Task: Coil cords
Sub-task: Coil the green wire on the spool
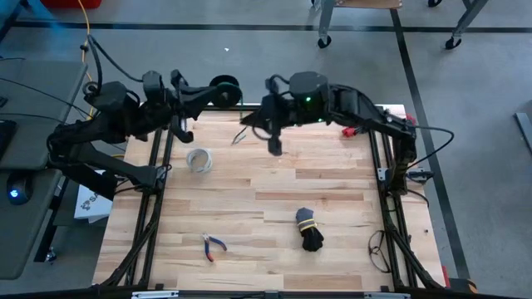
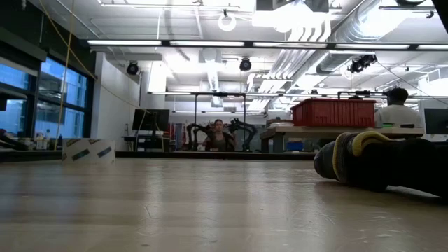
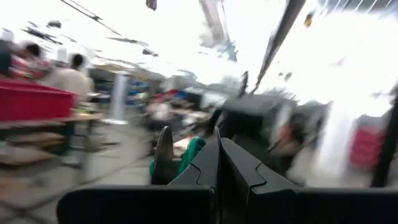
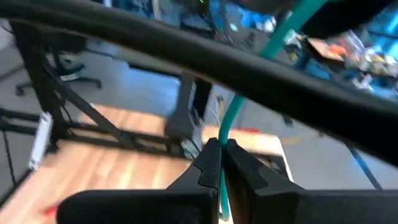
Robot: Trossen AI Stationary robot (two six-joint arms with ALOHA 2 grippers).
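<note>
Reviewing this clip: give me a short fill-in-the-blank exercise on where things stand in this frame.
1. The right gripper is shut on the thin ____ cord.
2. The black cord bundle on the table carries a ____ tie.
3. The pliers have ____ handles.
4. The pale ring lies nearer the ____ arm.

Missing words: green; yellow; red; left

From my remote station I see a workshop under bright ceiling light strips (image 2: 210, 43) and exposed ducts (image 2: 350, 28). Tall windows (image 2: 42, 98) line one wall, a red bin (image 2: 334, 112) tops a workbench, and the floor (image 1: 249, 50) is grey.
</note>
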